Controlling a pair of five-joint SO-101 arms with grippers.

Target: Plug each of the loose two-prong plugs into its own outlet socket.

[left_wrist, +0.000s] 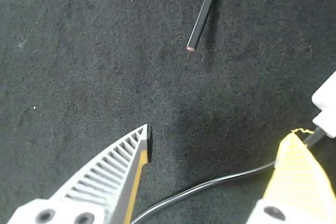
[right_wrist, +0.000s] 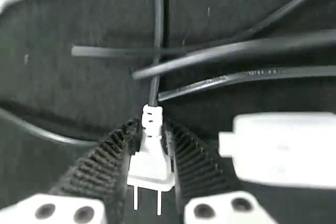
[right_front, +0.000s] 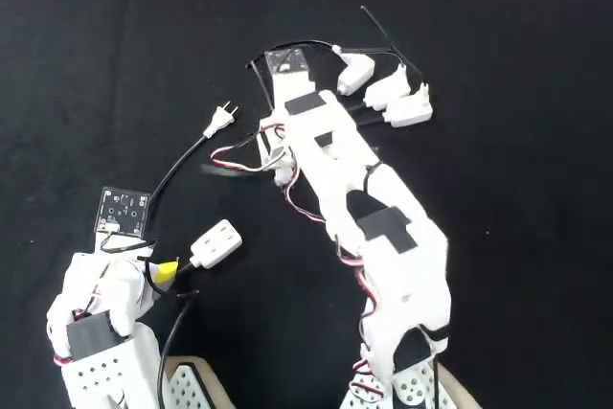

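between the right fingers [right_wrist: 107, 161] sits a plug [right_wrist: 151, 162].

Print on cable [right_wrist: 273, 72] — unreadable

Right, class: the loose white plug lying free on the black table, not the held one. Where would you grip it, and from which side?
Grip the white plug across its body, coming down from above. It lies flat, prongs pointing to the far side, black cord trailing back the other way, so a tool closing on the body's long sides probably leaves the prongs free.
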